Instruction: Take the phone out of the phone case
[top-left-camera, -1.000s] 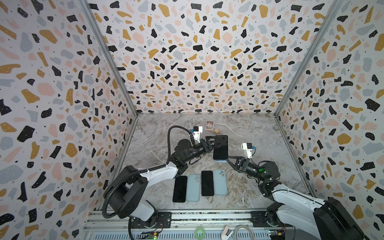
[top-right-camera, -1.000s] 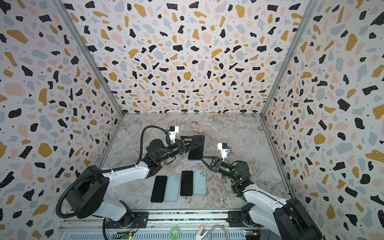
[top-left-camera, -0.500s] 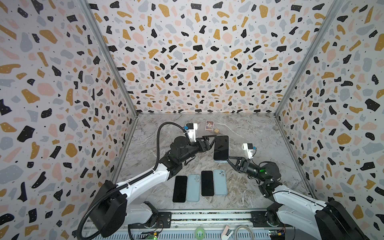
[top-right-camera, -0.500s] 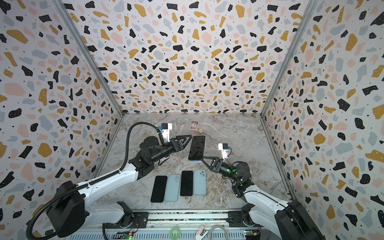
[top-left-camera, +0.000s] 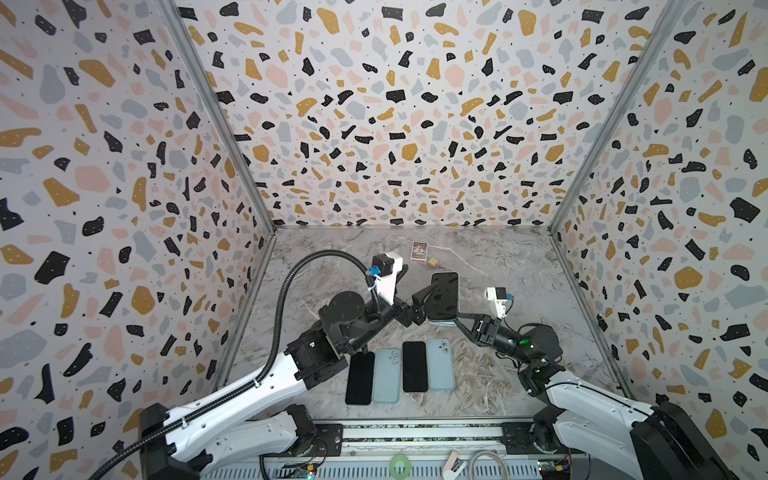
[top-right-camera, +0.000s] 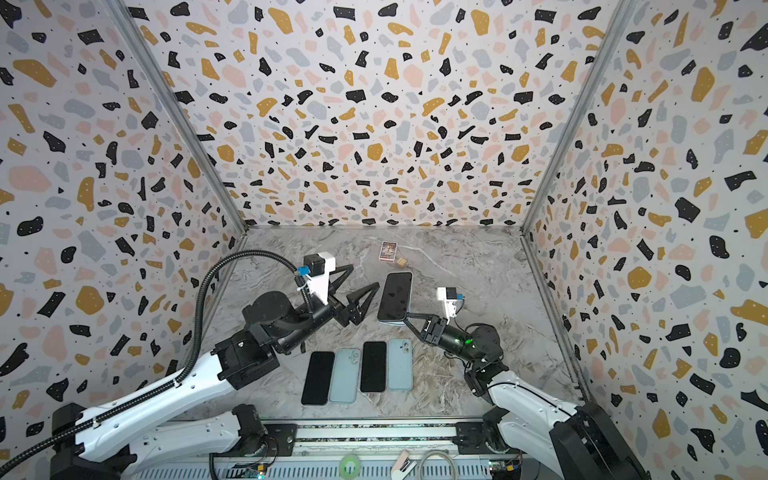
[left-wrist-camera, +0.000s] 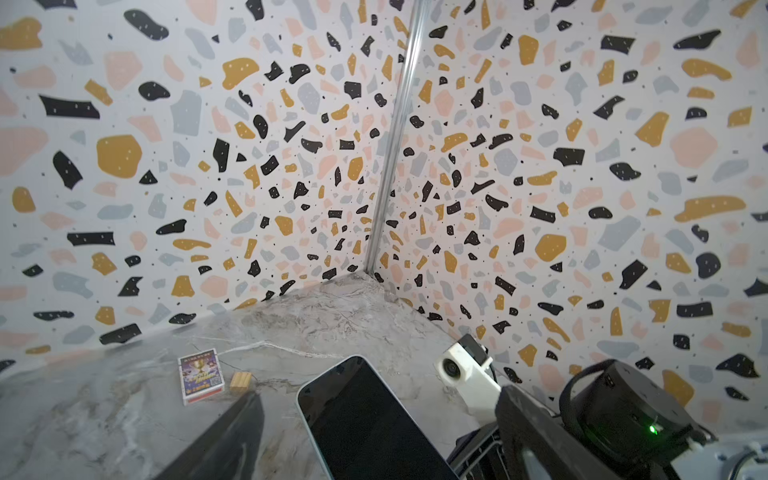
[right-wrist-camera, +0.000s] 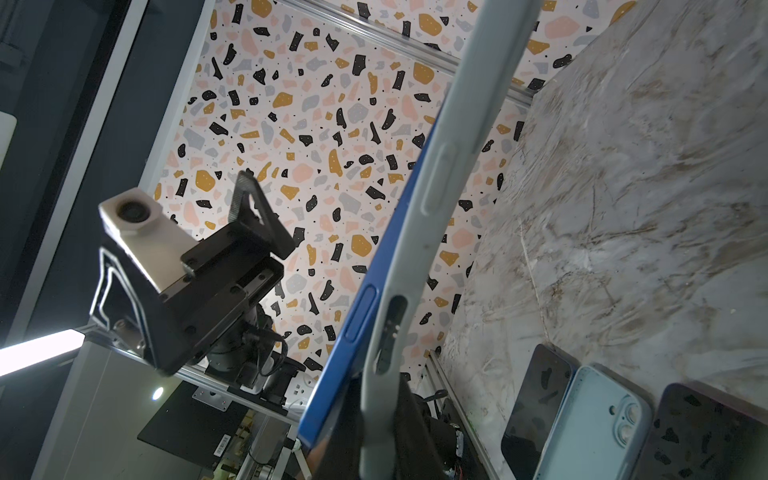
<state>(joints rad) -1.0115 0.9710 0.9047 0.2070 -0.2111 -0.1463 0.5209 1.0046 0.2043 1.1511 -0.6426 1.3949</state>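
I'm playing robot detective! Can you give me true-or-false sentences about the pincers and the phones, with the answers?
1. The right pincer holds the pale grey case, with the dark-screened phone in it, up off the grey marble table. True.
2. The left pincer is shut tight. False: it is wide open, beside the raised phone.
3. The small wooden block lies in the front row of phones. False: it sits near the back wall, by the colourful card box.
4. A light blue phone-shaped piece ends the front row, next to a black-screened phone. True.
5. The raised phone is completely out of its case. False: its blue edge is parted from the case only at one end.
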